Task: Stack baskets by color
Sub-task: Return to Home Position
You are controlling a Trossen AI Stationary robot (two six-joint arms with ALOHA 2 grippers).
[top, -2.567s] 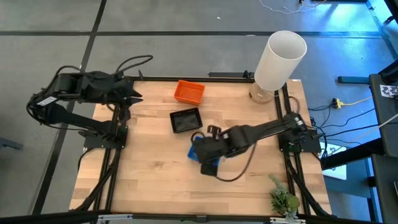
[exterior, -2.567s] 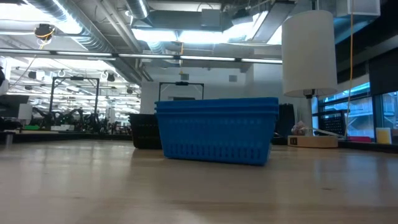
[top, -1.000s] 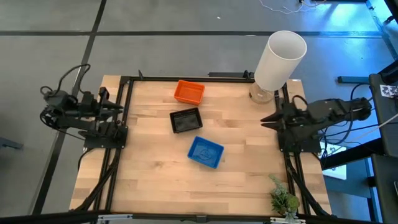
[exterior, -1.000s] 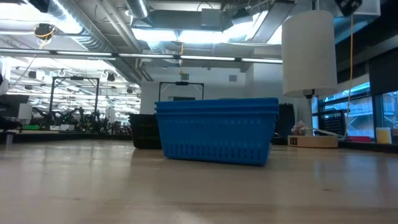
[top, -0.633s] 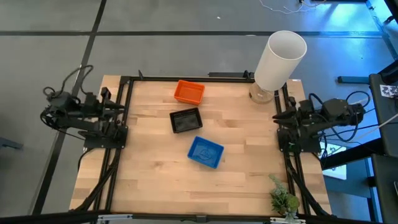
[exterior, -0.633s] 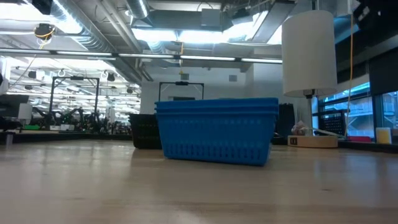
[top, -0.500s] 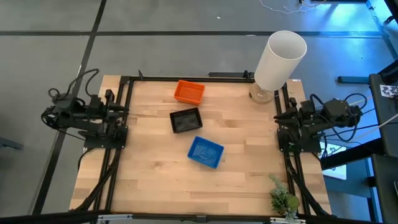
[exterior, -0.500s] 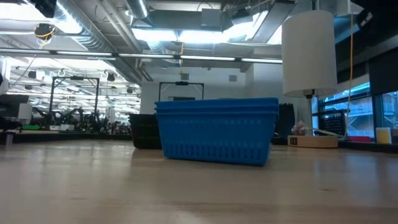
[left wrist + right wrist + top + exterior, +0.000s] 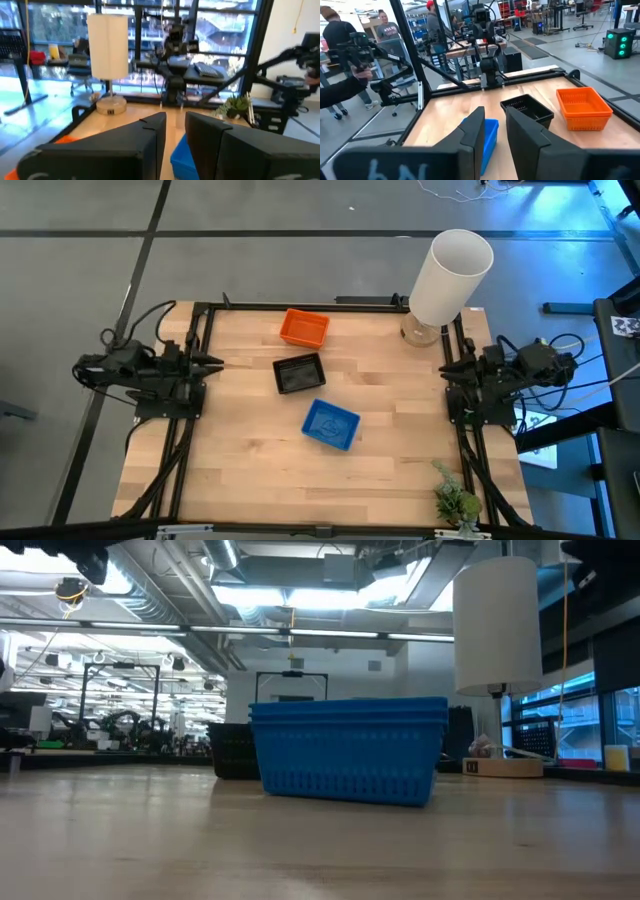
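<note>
blue baskets (image 9: 331,424) nested, slotted plastic walls; left pincer (image 9: 175,120), right pincer (image 9: 495,113) slightly parted, empty.

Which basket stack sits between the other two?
The black stack: on the table it lies in the middle of the row, with the orange stack on one side and the blue stack on the other.

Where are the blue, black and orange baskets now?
blue baskets (image 9: 331,424), high view, on the mesh floor.
black baskets (image 9: 299,374), high view, on the mesh floor.
orange baskets (image 9: 304,328), high view, on the mesh floor.
</note>
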